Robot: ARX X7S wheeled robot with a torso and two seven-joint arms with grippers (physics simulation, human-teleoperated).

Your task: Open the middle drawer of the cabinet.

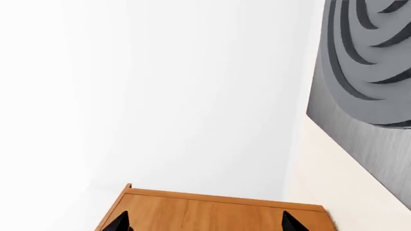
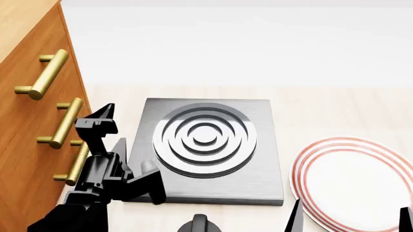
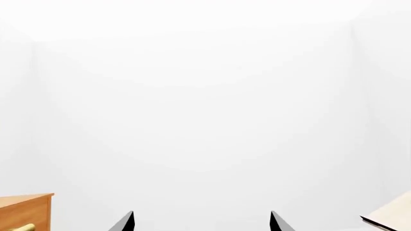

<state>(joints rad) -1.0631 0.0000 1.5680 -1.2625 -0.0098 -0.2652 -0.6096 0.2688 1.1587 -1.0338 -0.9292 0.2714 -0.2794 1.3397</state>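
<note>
Three brass handles in view, both grippers spread and empty

Surface: pale cream counter, meeting a plain white wall behind. Room otherwise bare white in both wrist views.

Cabinet: orange-brown wood, at the far left of the head view, front face seen at a steep angle. Three brass bar handles stacked along it. Middle drawer carries the second handle; its front sits flush with the fronts above and below, so it is closed.

Left gripper: black, fingers apart, holding nothing. One fingertip is just beside the middle handle; contact cannot be judged. Its arm covers part of the lowest handle.

Right gripper: only two spread black tips at the lower edge, empty, over the plate.

Other items: grey square slab with raised concentric rings, just beside the left arm; white plate with red rim rings, to its right; dark knob at the bottom edge.
</note>
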